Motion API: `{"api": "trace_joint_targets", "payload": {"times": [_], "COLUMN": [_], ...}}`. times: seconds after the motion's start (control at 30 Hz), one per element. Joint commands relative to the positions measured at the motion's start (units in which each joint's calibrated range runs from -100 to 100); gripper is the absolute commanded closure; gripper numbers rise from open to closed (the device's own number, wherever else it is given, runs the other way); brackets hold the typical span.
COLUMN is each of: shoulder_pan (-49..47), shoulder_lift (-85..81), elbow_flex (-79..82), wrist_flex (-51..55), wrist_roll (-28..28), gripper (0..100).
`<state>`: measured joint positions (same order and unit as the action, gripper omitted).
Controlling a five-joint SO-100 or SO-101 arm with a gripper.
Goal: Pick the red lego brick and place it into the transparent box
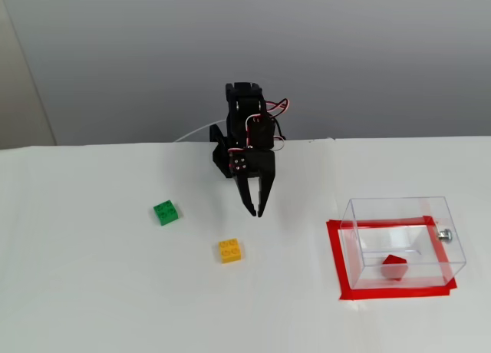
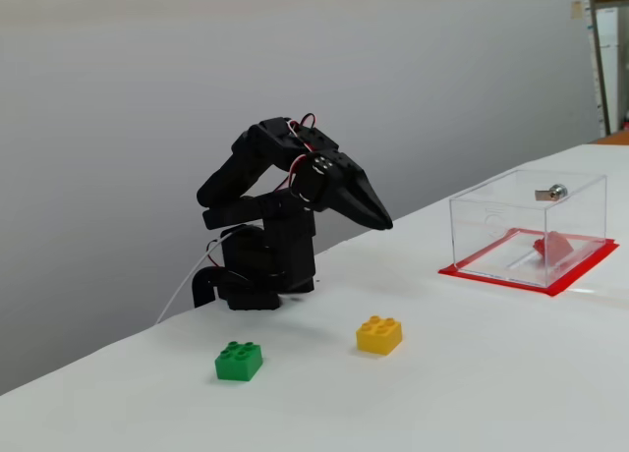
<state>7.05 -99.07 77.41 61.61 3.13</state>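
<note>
Brick, red lego brick (image 1: 394, 265), lying tilted inside transparent box (image 1: 402, 212), task apparently done; gripper (image 1: 255, 210) clenched, empty, hanging above worktop (image 1: 92, 291).

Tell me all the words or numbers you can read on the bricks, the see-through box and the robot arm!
None: no words, numbers or signs can be read in either fixed view.
The red lego brick, the yellow brick and the green brick show only plain studs.
The transparent box and the arm with its gripper show no label.
</note>
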Motion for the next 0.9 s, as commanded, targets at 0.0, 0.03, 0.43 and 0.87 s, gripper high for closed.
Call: {"api": "trace_joint_targets", "payload": {"times": [0.0,0.03,0.43,0.87], "shoulder_pan": [1.5,2.0,1.3,1.3], "shoulder_lift": [-0.8,-0.8,-0.8,-0.8], "elbow_flex": [4.3,6.3,20.2,19.2], "wrist_flex": [-3.6,-5.6,-15.6,-1.9], "wrist_roll": [-0.2,-0.2,-0.2,-6.8], "gripper": [98,98,98,98]}}
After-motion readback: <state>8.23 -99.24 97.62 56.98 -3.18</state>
